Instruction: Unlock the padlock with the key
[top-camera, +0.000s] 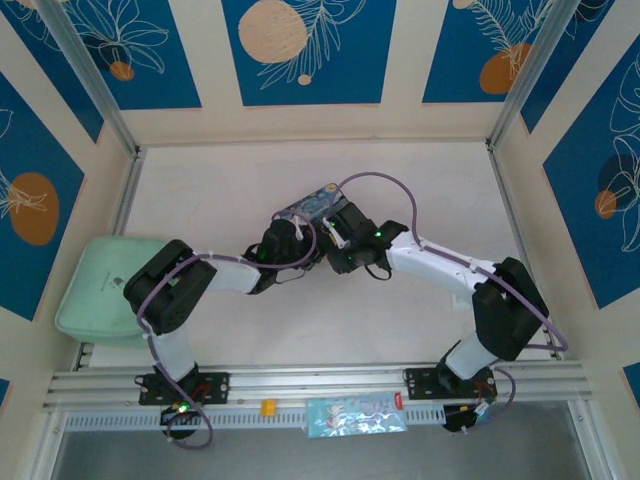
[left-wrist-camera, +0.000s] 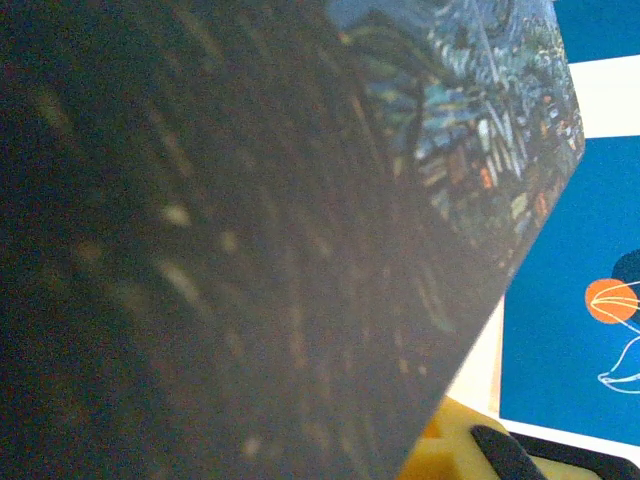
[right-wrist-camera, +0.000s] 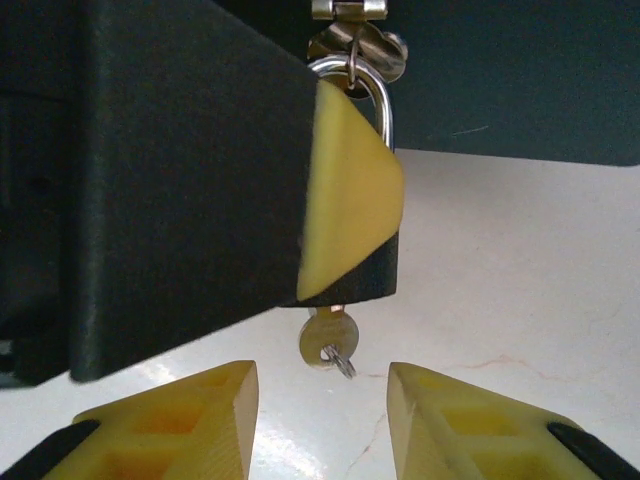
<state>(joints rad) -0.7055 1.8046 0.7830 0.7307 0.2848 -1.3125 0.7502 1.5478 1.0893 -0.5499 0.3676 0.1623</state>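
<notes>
Padlock (right-wrist-camera: 387, 115) hangs from hasp (right-wrist-camera: 350, 40) on painted box (left-wrist-camera: 480, 120), key (right-wrist-camera: 328, 338) seated below. Left gripper (top-camera: 300, 232) pressed together on its body — steadying it (my reading). Right gripper (right-wrist-camera: 322, 392) spread just under the key, not touching — lined up to turn it.

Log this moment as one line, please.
left fingers: shut on small dark padlock with silvery shackle | small pale key: inserted in padlock's underside | right fingers: open, flanking key, not touching
</notes>
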